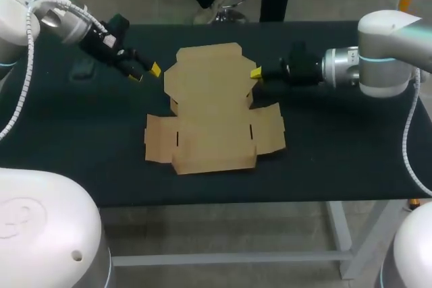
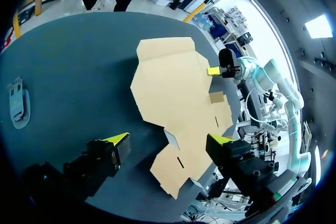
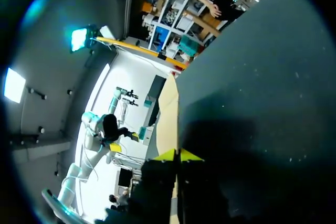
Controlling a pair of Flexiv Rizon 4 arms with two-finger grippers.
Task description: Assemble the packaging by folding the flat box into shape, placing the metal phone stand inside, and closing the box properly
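Right tool (image 1: 256, 73) pinches the flat box (image 1: 209, 109) at its edge; left tool (image 1: 145, 73) spread, just beside. Fold slowly along the crease, left bracing.

Unfolded flat box (image 1: 212, 109) on table (image 1: 337, 146)

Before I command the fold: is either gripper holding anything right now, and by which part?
The right gripper pinches the flat box by the side edge of its far panel, on that arm's side. The left gripper is open, holding nothing.
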